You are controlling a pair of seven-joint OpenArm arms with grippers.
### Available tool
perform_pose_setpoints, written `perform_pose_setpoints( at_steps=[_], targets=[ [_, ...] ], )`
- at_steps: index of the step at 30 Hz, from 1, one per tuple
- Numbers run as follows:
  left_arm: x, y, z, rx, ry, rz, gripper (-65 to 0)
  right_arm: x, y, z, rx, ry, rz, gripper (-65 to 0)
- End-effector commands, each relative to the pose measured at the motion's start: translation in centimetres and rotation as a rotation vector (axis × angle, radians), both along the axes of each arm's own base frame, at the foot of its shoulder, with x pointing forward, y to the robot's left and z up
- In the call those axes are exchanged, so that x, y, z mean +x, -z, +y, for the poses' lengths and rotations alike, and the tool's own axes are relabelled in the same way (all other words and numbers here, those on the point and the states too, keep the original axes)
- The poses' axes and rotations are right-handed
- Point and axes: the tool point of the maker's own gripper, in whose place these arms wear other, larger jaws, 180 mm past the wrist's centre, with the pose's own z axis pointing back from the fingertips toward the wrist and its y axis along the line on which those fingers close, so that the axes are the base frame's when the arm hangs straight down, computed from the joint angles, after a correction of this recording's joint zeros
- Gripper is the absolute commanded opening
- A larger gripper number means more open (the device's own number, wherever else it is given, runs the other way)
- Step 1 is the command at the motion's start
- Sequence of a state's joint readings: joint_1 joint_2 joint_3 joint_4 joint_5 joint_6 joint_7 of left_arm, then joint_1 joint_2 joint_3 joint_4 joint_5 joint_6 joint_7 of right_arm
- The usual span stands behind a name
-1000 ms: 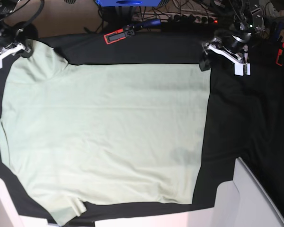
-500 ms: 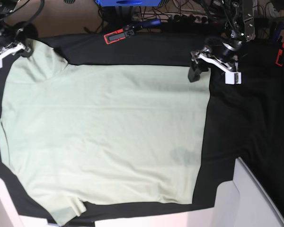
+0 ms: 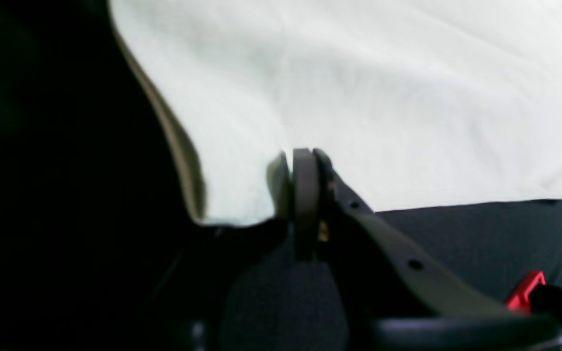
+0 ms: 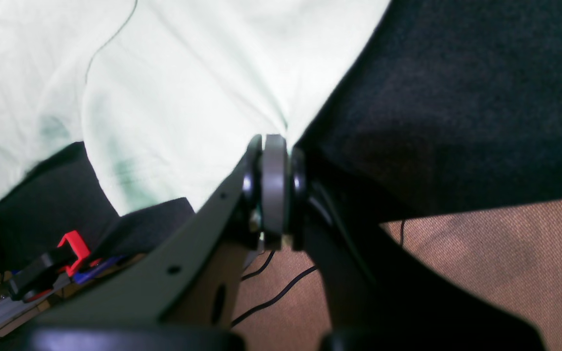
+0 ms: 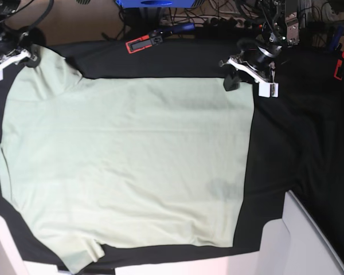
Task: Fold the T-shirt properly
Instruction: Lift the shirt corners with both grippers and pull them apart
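Treating the T-shirt (image 5: 126, 160) as light, floppy cotton, I've the right jaws clamped and the left still closing on far-edge corners, best grip points.

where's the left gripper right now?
In the base view the left gripper is at the upper right, on the T-shirt's far right corner, over the black cloth; its wrist view shows the fingers still closing on that hem.
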State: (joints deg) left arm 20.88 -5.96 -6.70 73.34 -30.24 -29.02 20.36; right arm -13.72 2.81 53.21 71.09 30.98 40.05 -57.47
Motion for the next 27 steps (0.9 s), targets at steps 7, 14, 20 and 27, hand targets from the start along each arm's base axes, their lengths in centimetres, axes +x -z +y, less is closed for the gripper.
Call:
perform_pose_setpoints(
  at_steps=[7, 14, 20, 27],
  targets=[
    [-2.4, 1.1, -0.1, 0.024, 0.039, 0.080, -65.0, -1.5, 0.0, -0.6, -0.025, -0.013, 0.036, -64.9],
    [-2.4, 0.0, 0.5, 0.062, 0.095, 0.095, -65.0, -2.6, -0.1, -0.8, -0.027, -0.036, 0.080, -65.0],
    [-2.0, -4.1, 3.3, 0.152, 0.071, 0.002, -65.0, -2.2, -3.4, -2.3, -0.148, -0.111, 0.073, -65.0],
    [-4.2, -7.4, 6.3, 0.245, 0.033, -0.025, -65.0, -2.6, -4.8, -2.6, -0.185, -0.156, 0.119, -65.0]
  ],
)
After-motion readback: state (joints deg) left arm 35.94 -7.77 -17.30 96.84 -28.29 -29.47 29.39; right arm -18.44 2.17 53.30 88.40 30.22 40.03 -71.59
